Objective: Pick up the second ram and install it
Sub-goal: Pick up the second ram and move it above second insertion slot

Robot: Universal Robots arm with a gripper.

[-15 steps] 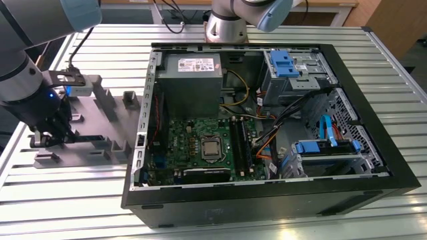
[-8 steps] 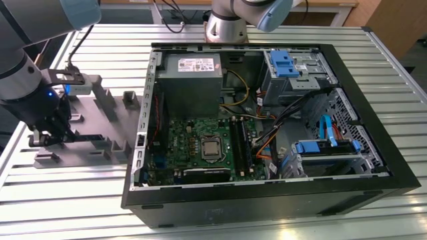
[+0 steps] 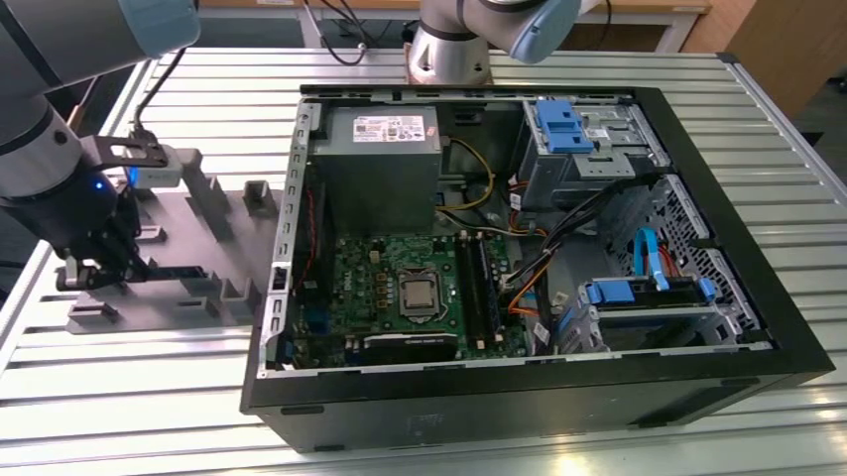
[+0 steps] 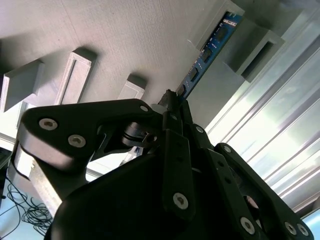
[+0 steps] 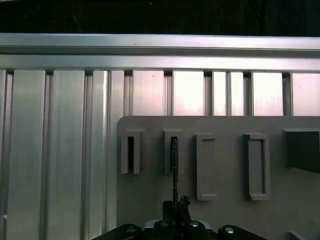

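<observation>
The second ram is a thin blue-green circuit stick standing on edge on the grey moulded tray. Its far end sits at the slot of one upright block. In the first wrist view the ram appears edge-on as a thin dark line running into a slotted block of the tray. My gripper is shut on the stick's near end, with the black fingers pressed together around it. In the exterior view the gripper hangs low over the tray, at the exterior view's left of the open computer case.
The case lies open on a ribbed metal table, showing the green motherboard with black slot strips beside the processor. A grey power supply and blue drive brackets fill its far side. A second arm's base stands behind.
</observation>
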